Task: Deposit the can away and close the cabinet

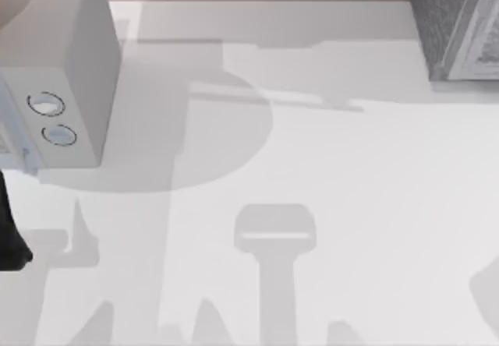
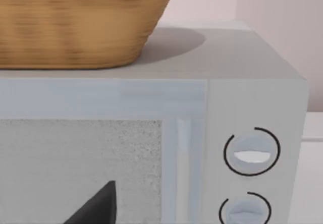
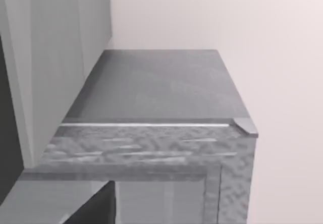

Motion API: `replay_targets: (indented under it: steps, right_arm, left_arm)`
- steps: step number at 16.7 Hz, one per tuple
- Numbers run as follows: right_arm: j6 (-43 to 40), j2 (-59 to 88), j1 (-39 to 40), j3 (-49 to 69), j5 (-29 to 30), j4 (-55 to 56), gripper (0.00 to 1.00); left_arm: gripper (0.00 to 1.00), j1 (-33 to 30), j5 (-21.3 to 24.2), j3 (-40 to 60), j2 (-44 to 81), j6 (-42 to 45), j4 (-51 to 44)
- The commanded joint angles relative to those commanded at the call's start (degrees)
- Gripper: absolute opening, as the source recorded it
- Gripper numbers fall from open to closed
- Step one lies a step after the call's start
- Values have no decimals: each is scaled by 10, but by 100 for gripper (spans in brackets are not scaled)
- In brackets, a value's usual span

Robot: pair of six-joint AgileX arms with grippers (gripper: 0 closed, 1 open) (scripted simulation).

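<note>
The can is out of view. The cabinet (image 1: 452, 22) is the dark grey speckled box at the table's far right corner, with a lighter framed panel on its right part. In the right wrist view its flat top (image 3: 161, 88) and speckled front edge lie close below, and a dark part of my right gripper (image 3: 96, 206) pokes in at the picture's lower edge. A dark part of my left gripper (image 2: 98, 206) sits close in front of the pale box's speckled window. A dark piece of my left arm (image 1: 9, 229) shows at the table's left edge.
A pale box (image 1: 78, 65) with two round dials (image 1: 51, 118) stands at the far left. A wicker basket (image 2: 75, 22) sits on its top. A tall grey panel (image 3: 55, 57) rises beside the cabinet's top. The white tabletop (image 1: 351, 206) stretches between the two boxes.
</note>
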Motion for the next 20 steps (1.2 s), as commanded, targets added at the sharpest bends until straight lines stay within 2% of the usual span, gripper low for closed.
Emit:
replay_targets:
  steps: [4, 8, 13, 20]
  right_arm:
    - [2, 5, 13, 2, 13, -1, 100]
    - [3, 9, 102, 13, 99, -6, 100]
    - [-1, 12, 289, 18, 285, -17, 100]
    - [1, -2, 602, 11, 601, -27, 100]
  left_arm:
    - [100, 0, 0, 0, 0, 0, 0]
    - [100, 0, 0, 0, 0, 0, 0]
    - [100, 0, 0, 0, 0, 0, 0]
    - [100, 0, 0, 0, 0, 0, 0]
